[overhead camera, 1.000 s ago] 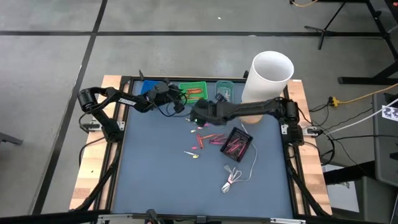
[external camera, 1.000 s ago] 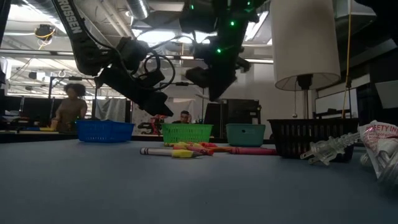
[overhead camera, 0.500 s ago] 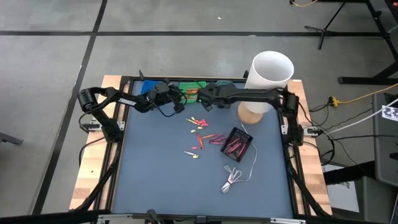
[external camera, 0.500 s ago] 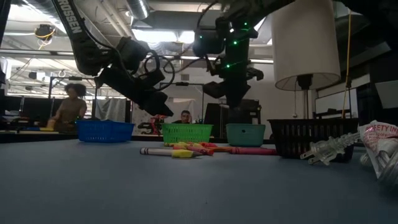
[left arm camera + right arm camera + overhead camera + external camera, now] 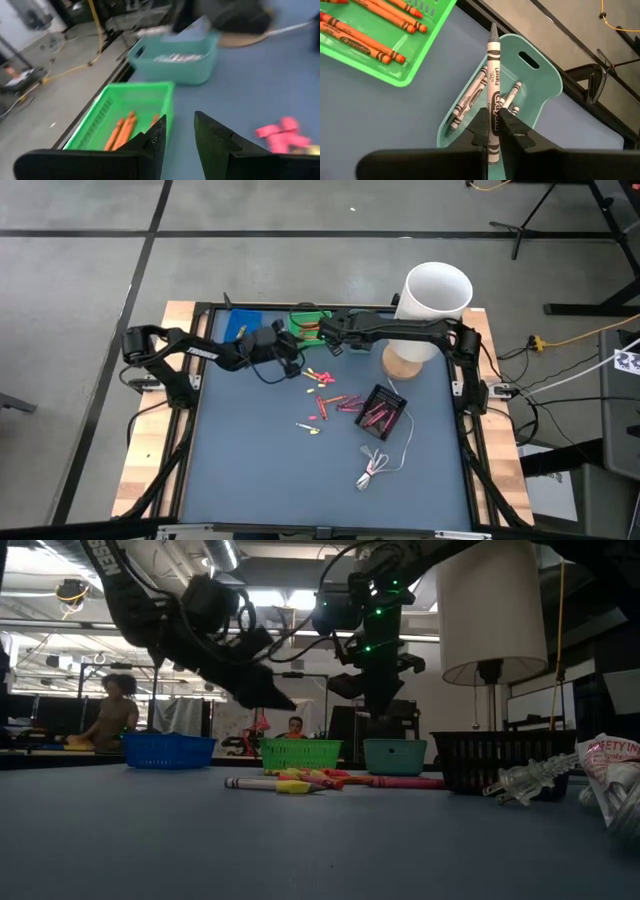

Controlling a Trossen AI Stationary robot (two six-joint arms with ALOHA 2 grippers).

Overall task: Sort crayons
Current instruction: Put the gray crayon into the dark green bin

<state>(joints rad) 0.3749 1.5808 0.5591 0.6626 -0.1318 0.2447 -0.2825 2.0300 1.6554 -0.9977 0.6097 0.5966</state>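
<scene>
In the high view, the right tool [image 5: 327, 340] is over the far edge of the table [image 5: 250, 460], near the green basket [image 5: 305, 321], and the left tool [image 5: 287, 358] is just beside it, over the blue table top. Loose crayons [image 5: 325, 395] lie in the middle of the table, and more pink ones fill the black basket [image 5: 383, 411]. A white cable [image 5: 378, 468] lies nearer the front.

In the low view, both arms hang above the table; a white crayon with a yellow one [image 5: 272, 784] lies in front of the green basket [image 5: 300, 753], between the blue basket [image 5: 168, 750] and the teal basket [image 5: 394, 756].

In the left wrist view, the left tool [image 5: 179, 131] has its fingers a little apart, holding nothing, beside the green basket [image 5: 130, 117] with orange crayons [image 5: 122, 131].

In the right wrist view, the right tool [image 5: 493, 126] is clamped on a white crayon [image 5: 492, 80], above the teal basket [image 5: 540, 82] with white crayons inside.
</scene>
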